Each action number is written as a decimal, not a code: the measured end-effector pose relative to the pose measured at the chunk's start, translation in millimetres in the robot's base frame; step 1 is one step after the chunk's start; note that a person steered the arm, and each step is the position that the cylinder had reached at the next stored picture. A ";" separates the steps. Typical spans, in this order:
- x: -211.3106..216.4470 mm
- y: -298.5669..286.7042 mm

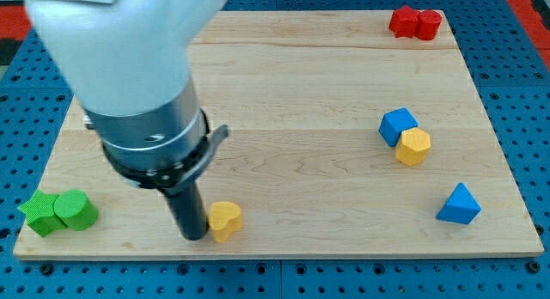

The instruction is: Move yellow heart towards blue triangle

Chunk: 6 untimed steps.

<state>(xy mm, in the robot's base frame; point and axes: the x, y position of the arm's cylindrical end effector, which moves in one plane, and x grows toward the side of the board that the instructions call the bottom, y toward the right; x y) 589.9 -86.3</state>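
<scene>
The yellow heart [225, 220] lies near the view's bottom edge of the wooden board, left of centre. My tip [194, 236] stands right against its left side, touching or nearly touching it. The blue triangle [458, 205] sits far to the view's right, near the bottom right corner of the board. The arm's white and dark body hides much of the upper left of the board.
A blue cube [398, 126] and a yellow hexagon [413, 147] touch each other at the right. Two red blocks [415, 22] sit at the top right. Two green blocks [58, 212] sit at the bottom left. The board's [301, 84] bottom edge is close to the heart.
</scene>
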 end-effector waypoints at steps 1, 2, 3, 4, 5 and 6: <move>0.0 28.7; 0.0 50.5; 0.0 43.8; -11.5 41.3; -28.2 41.3; -30.6 50.4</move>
<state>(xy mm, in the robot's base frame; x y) 559.3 -35.9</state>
